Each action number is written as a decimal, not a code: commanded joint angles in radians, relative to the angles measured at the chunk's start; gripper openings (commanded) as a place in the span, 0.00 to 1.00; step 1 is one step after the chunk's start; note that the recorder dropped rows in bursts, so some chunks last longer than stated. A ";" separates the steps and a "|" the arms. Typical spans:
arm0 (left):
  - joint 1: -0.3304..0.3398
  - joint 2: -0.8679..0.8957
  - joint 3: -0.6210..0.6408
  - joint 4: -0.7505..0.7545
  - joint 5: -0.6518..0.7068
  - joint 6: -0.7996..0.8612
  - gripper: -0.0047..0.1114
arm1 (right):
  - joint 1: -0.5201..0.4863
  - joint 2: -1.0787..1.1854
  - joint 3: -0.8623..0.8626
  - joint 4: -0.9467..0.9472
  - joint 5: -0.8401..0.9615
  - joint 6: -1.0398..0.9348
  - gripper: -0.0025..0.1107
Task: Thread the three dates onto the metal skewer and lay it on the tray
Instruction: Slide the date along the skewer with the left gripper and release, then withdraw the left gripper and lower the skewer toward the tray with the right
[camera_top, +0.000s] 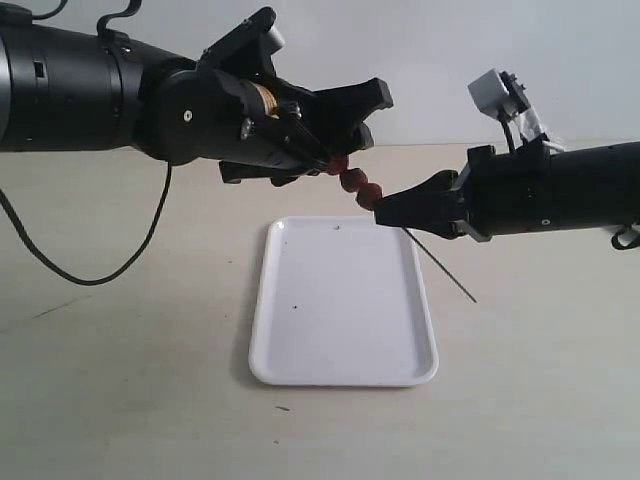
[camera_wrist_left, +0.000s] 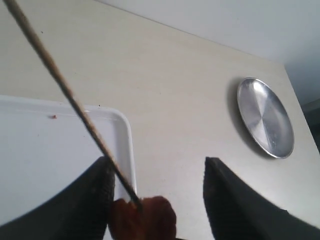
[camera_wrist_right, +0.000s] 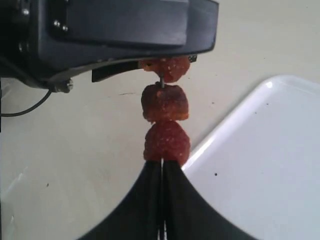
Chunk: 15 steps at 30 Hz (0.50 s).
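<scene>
Both jaws of the right gripper (camera_wrist_right: 161, 167) are pressing together on the skewer (camera_top: 445, 270), pinching it right beside the lowest of the three dates (camera_wrist_right: 165, 102). The dates are sitting in a close row on the skewer, hanging in the air near the far edge of the tray (camera_top: 345, 330). Past the right gripper, the bare end of the skewer is slanting down beside the tray's right rim; whether its tip is touching the counter (camera_top: 130, 380) is not clear. At the other end of the row, the left gripper (camera_wrist_left: 157, 161) is standing wide, one finger on each side of the top date. That date is lying close against one finger, though contact cannot be judged. Farther out, a silvery dish (camera_wrist_left: 265, 117) is resting on the counter, well apart from the tray.
</scene>
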 joint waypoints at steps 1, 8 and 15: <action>0.009 -0.003 -0.001 0.011 -0.014 0.005 0.50 | 0.002 -0.001 -0.008 -0.005 -0.001 -0.014 0.02; 0.032 -0.003 -0.001 0.012 -0.007 0.005 0.50 | 0.002 -0.001 -0.008 -0.009 -0.026 -0.014 0.02; 0.124 -0.003 -0.001 0.015 0.018 0.020 0.50 | 0.002 -0.001 -0.008 -0.013 -0.083 0.003 0.02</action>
